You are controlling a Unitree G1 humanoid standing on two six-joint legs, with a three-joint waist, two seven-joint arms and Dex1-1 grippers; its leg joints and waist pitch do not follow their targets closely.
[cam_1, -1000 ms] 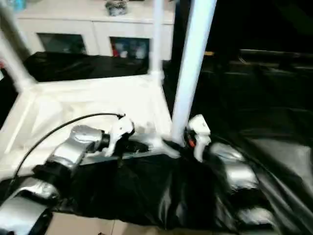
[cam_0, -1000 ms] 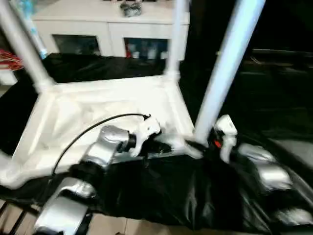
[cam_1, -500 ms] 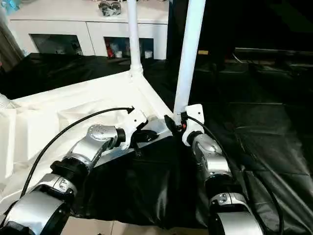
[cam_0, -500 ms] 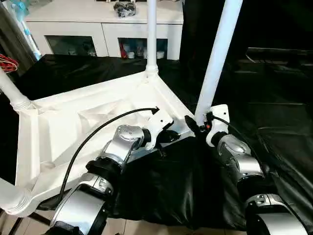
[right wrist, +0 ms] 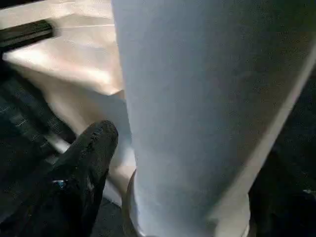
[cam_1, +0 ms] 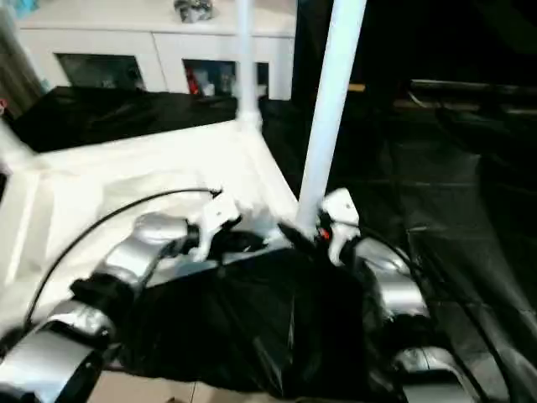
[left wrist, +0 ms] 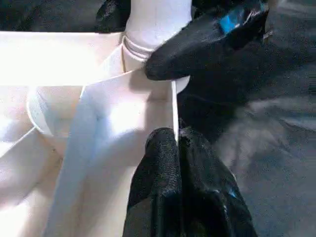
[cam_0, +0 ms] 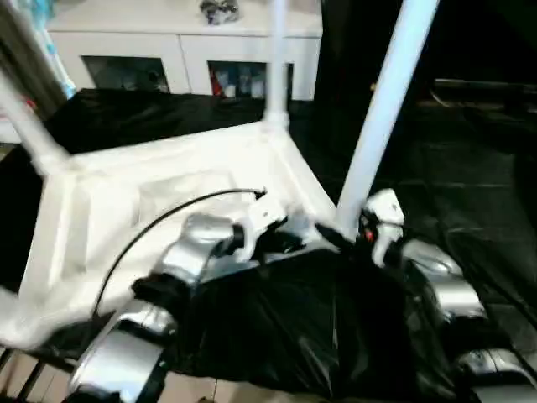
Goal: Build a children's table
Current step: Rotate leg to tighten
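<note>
The children's table (cam_0: pixel 159 193) lies upside down on the black cover (cam_0: pixel 277 327) in front of me, with its ribbed underside facing up. It takes the left and the middle of my view.

Starting at the left, one leg (cam_0: pixel 25 117) stands in the far-left corner socket. At the near-left corner I see something white and round at the edge, but I cannot tell if it is a leg or only the socket. My left gripper (left wrist: pixel 178 148) is pressed shut on the thin side wall (left wrist: pixel 174 111) of the table top, close to the near-right corner, so it holds the table steady.

More to the right, a second leg (cam_0: pixel 277 67) stands in the far corner, and a third leg (cam_0: pixel 382 126), the nearest one, stands in the near-right socket. My right gripper (right wrist: pixel 173 163) is around the base of this leg; one black finger (right wrist: pixel 84 168) stands beside the tube and does not press on it, so I judge that the jaws are loose here.

I count three legs clearly standing out of four. I think the work is nearly finished: what is left is to check the fourth corner and then turn the table on its feet. Behind stands one white cabinet (cam_0: pixel 185 34).
</note>
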